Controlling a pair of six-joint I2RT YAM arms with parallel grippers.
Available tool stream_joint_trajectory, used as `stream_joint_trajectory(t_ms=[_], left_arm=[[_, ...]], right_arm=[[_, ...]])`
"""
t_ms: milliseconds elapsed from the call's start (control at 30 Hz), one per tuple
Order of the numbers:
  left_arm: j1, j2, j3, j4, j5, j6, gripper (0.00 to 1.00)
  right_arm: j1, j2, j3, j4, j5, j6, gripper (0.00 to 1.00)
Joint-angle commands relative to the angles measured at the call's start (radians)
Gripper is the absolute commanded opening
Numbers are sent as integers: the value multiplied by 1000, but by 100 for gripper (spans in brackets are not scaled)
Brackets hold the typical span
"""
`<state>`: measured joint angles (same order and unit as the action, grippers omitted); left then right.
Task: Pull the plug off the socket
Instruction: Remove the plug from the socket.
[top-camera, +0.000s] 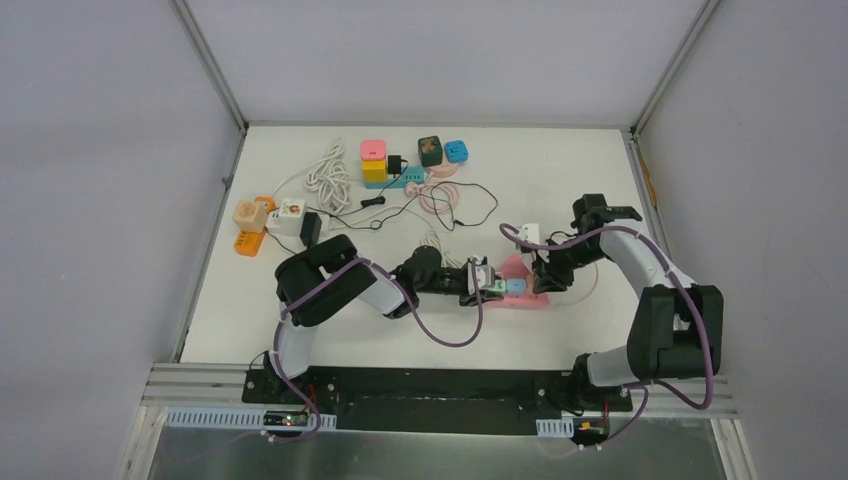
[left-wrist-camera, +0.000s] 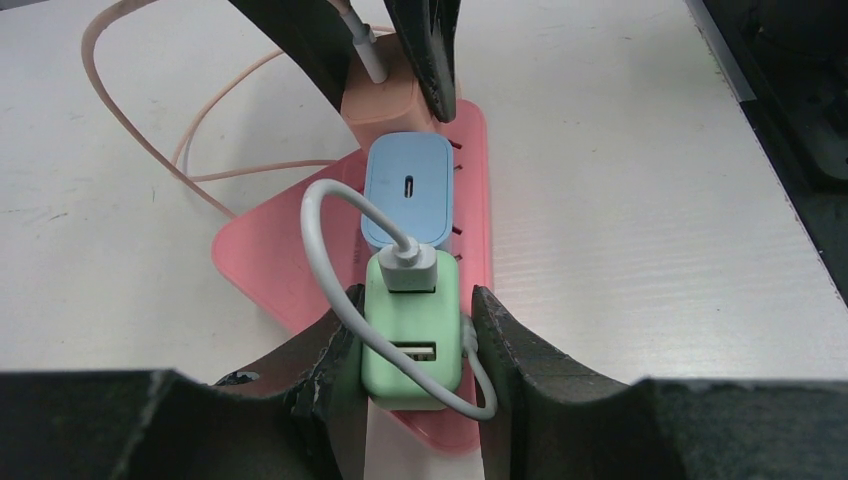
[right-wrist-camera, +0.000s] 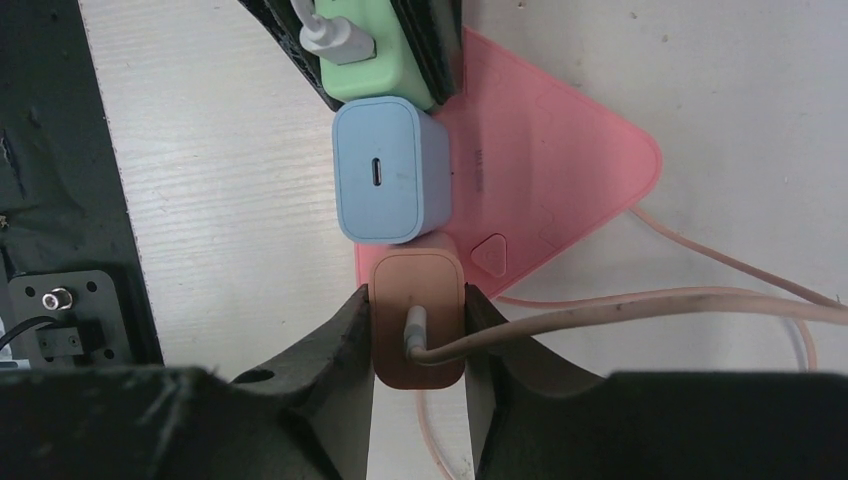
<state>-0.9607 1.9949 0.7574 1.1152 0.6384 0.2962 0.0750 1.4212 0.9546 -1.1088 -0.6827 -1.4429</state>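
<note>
Right of centre in the top view, both arms meet over the pink power strip, a flat triangular block lying on the white counter. Three chargers stand on it in a row, touching one another.

Left wrist view: the left tool has its two black fingers pressed against either side of the green charger at the bottom centre of the frame. That's a narrow, firm grip, and the charger fills the gap. A white cable is plugged into the charger's upper port, loops off to the left, then runs down around the body and comes out by the right-hand finger. Just above sits the blue charger, its single port bare.

Over to the right wrist view: the right tool is clamped the same way on the peach charger, low in the frame, fingers snug on both flanks. A peach cable leaves its port and trails away to the right edge. The strip's broad corner points to the right here, with a small triangular button beside the peach charger.

Whether the green charger's pins sit fully in the strip, I cannot tell.

Further up the counter in the top view lie a coiled white cord and a cluster of coloured cube sockets, well apart from the arms.
</note>
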Motion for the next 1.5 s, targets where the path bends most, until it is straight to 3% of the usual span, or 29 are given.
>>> stream_joint_trajectory(t_ms=[0, 267, 533, 767, 1200, 1467], left_arm=[[5, 3, -7, -106, -9, 14, 0], [4, 1, -11, -103, -15, 12, 0], [5, 0, -12, -103, -16, 14, 0], [4, -2, -13, -101, -14, 15, 0], [5, 3, -7, -105, -14, 14, 0], [4, 2, -10, -106, -13, 14, 0]], right_arm=[[-24, -56, -10, -68, -70, 0, 0], [82, -261, -165, 61, 24, -125, 0], [96, -206, -114, 94, 27, 38, 0], [-3, 19, 47, -154, -103, 16, 0], [172, -305, -190, 179, 184, 67, 0], [121, -206, -71, 67, 58, 146, 0]])
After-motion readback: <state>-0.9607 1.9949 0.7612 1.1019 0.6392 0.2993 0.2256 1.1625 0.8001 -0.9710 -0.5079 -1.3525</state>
